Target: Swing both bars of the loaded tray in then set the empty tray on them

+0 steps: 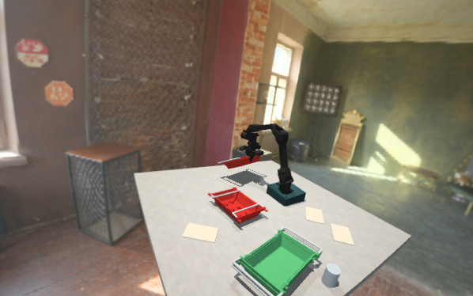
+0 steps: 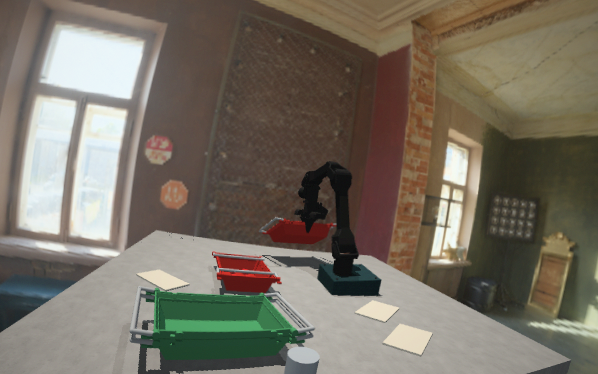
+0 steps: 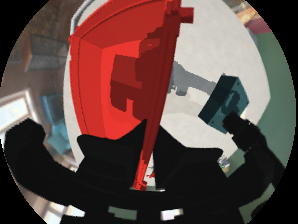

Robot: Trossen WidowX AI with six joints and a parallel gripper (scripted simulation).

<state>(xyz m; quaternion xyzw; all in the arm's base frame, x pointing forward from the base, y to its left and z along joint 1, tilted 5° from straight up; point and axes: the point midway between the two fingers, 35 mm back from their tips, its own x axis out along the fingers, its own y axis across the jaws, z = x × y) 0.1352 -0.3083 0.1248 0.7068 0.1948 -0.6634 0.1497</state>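
Note:
The loaded red tray (image 1: 249, 217) (image 2: 245, 286) stands on the table. Small red lumps show on its floor in the top view. One wire bar (image 1: 226, 194) (image 2: 240, 257) lies across its top near the far end, the other wire bar (image 1: 247, 210) (image 2: 245, 273) near the close end. My gripper (image 1: 251, 159) (image 2: 309, 227) (image 3: 149, 121) is shut on a long side wall of the empty red tray (image 1: 237, 162) (image 2: 290, 233) (image 3: 87, 80). It holds this tray in the air behind the loaded one, over its shadow. Its exact tilt is hard to judge.
A larger green tray (image 1: 282, 261) (image 2: 220, 348) stands near the front, its bars out over its ends. A grey cylinder (image 1: 331, 275) (image 2: 302, 364) stands beside it. The arm's teal base (image 1: 285, 194) (image 2: 349, 281) (image 3: 212, 111) is right of the red trays. Flat cream cards lie around.

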